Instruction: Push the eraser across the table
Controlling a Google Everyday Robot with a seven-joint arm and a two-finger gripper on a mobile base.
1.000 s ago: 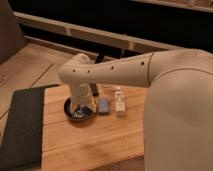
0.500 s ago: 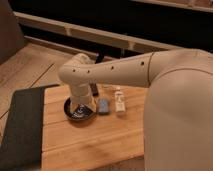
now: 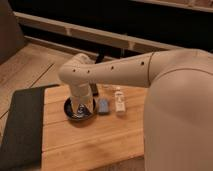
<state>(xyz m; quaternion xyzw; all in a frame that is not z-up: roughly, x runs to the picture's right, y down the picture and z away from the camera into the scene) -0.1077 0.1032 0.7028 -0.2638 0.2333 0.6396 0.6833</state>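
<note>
Table [image 3: 90,145]: light-brown planks, and it carries the eraser, the bowl and the white item.

Eraser [image 3: 102,105]: a small blue-grey block lying flat near the middle of the table. It sits between a dark round bowl [image 3: 86,116] on its left and a small white bottle-like item [image 3: 119,101] on its right. It is just beside both; whether it touches either cannot be made out.

Claw [image 3: 80,106]: at the end of the cream arm [image 3: 115,72], hanging down over the bowl, just left of the eraser. It is about half open and closing.

Around the eraser and in the way:
- The bowl, with the claw above it, blocks the eraser's left side.
- The white item stands close on its right side.
- The forearm crosses above the far part of the table, behind the eraser.
- The arm's bulky shell [image 3: 180,115] hides the right part of the table.
- A small dark thing [image 3: 94,89] sits behind the wrist, partly hidden and not identifiable.
- A dark grey mat [image 3: 22,125] lies along the table's left side, well apart from the eraser.

Counts: eraser 1, bowl 1, white item 1, dark thing 1, mat 1, arm 1, claw 1.
</note>
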